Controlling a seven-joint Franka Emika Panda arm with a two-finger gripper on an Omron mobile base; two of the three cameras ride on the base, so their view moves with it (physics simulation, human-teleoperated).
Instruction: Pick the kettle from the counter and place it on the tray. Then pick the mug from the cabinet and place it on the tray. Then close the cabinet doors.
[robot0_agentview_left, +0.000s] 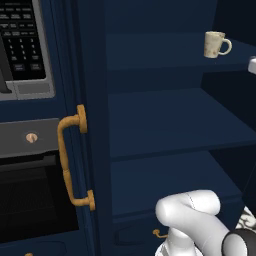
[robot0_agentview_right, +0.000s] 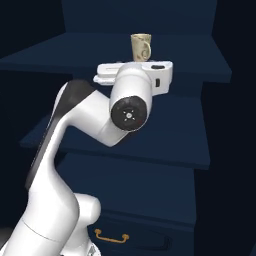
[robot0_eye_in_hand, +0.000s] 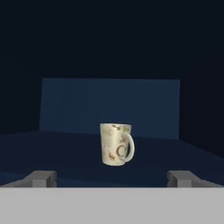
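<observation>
Cream speckled mug (robot0_eye_in_hand: 115, 144) is standing upright on an upper shelf (robot0_agentview_left: 165, 50) inside the open navy cabinet (robot0_agentview_left: 95, 100), ahead of the jaws, which are gaping wide and holding nothing.

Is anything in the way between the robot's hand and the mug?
Nothing visible. The mug stands upright and alone on the cabinet shelf, straight ahead of the open gripper, with only bare shelf between them.

Mug (robot0_agentview_right: 141, 47) base hidden behind arm's wrist (right base view); oven door (robot0_agentview_left: 35, 200) cut off by left edge.
</observation>
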